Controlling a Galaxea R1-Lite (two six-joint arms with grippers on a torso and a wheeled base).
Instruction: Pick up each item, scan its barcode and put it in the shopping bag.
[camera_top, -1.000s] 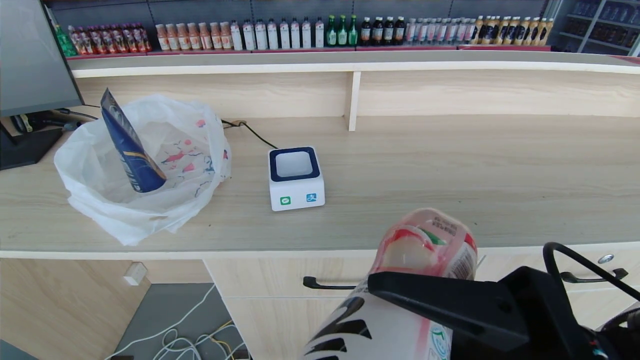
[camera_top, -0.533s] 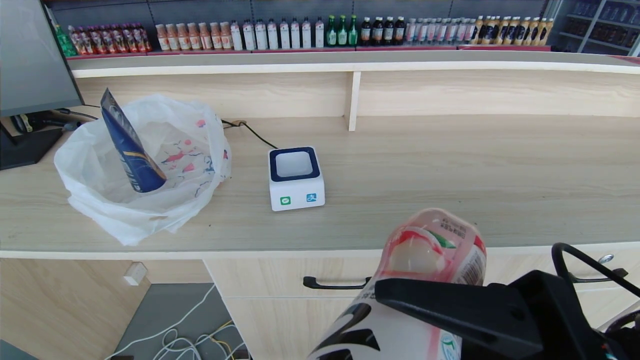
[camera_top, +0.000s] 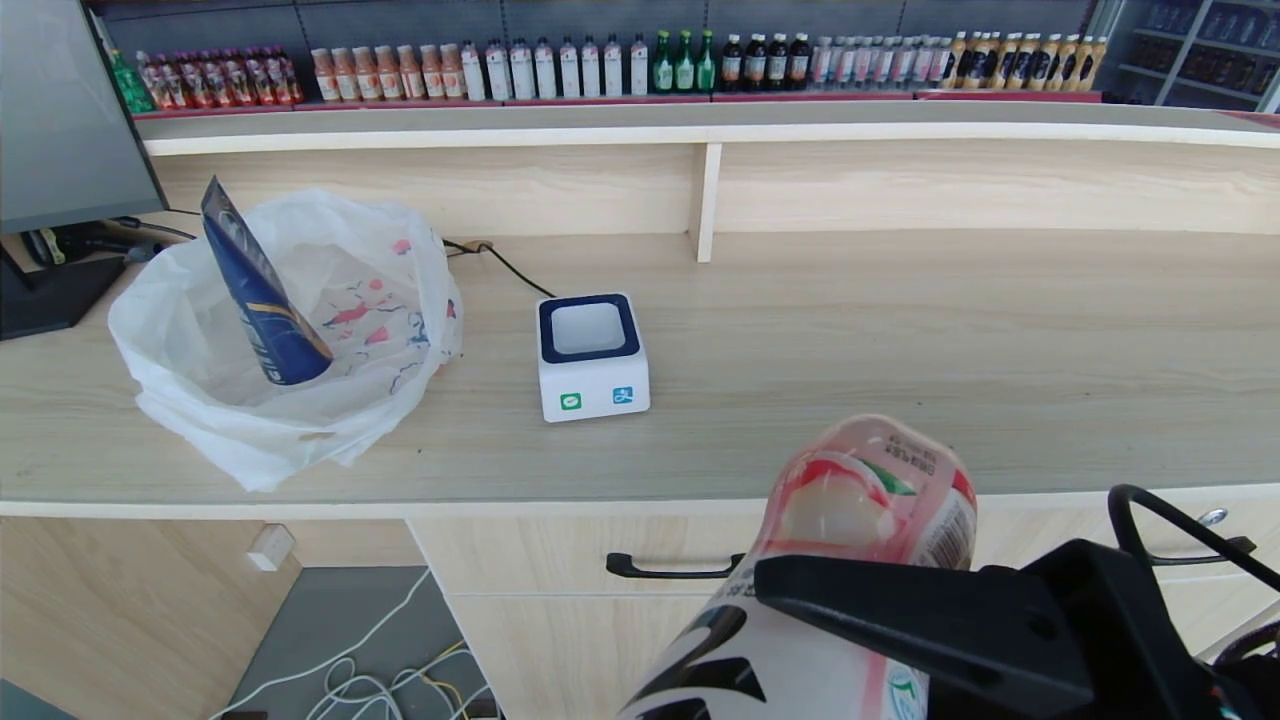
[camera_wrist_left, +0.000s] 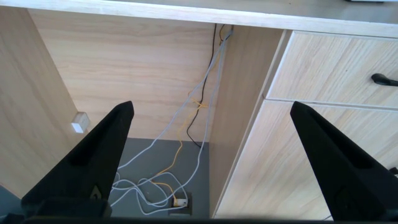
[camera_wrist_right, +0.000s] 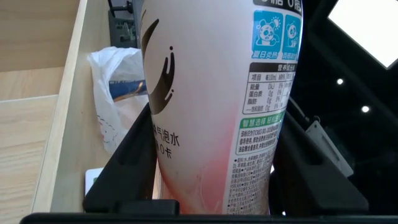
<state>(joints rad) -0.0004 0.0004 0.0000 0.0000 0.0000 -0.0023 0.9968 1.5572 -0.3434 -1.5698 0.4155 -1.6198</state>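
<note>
A pink-labelled bottle (camera_top: 860, 500) is gripped by the right end effector (camera_wrist_right: 221, 124) over the bench's (camera_top: 900, 330) near edge, right of the scanner (camera_top: 592, 355); the left end effector (camera_wrist_left: 211, 107) is seen spread wide, released

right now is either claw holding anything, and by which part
The right claw holds the pink bottle, clamped around its labelled body. The left claw is open and holds nothing.
</note>
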